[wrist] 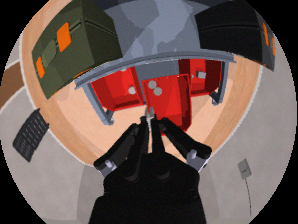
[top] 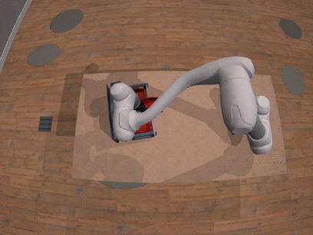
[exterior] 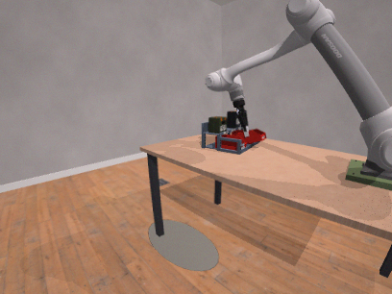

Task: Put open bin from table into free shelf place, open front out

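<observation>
The bin, red (wrist: 172,107) (exterior: 257,135), sticks out of the front of the blue-grey shelf (wrist: 94,104) (top: 143,135), between two red bins. It is turned a little against the row, and its front end looks raised in the exterior view. Two round grey parts (wrist: 155,88) lie in it. My gripper (wrist: 150,111) (exterior: 246,134) is shut on its left side wall, as seen in the wrist view. The left bin (wrist: 116,92) and right bin (wrist: 206,85) stand in the shelf, with parts inside. The bin's underside and its contact with the lip are hidden.
The shelf's upper board (wrist: 155,30) lies over the rear of the row. A green case (wrist: 95,37) (exterior: 216,124) and a black case (wrist: 232,30) (exterior: 232,118) stand on it, one at each side. The shelf stands on the wooden table (top: 184,153).
</observation>
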{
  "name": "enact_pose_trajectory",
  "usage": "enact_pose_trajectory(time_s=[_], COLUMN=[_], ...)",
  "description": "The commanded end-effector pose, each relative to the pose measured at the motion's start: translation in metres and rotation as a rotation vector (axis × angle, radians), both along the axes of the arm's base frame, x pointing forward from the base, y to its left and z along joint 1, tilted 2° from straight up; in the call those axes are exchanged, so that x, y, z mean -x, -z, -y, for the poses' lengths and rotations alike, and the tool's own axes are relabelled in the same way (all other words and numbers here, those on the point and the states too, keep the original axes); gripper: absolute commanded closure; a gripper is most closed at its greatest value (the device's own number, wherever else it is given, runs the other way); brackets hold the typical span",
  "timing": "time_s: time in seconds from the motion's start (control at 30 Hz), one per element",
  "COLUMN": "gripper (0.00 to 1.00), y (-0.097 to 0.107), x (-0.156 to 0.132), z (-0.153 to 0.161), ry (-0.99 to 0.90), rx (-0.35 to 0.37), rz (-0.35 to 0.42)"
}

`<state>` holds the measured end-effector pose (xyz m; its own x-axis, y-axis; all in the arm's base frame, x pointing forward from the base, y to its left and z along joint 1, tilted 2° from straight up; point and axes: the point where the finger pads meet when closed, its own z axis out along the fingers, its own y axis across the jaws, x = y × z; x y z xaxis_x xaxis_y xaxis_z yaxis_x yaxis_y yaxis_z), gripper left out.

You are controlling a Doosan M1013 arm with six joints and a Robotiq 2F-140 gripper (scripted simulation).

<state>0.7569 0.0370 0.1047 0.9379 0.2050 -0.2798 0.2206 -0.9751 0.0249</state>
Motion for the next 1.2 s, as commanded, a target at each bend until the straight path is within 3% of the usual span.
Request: enact_pose_trajectory(time_s=[0.0, 1.17], gripper=[1.00, 1.00], y=[0.0062, 0.0125], x=[0.0029, 0.0061], z=[-0.0036, -0.0032], ry=[0.003, 0.003], rx=[-0.005, -0.005], rz=[-0.003, -0.004])
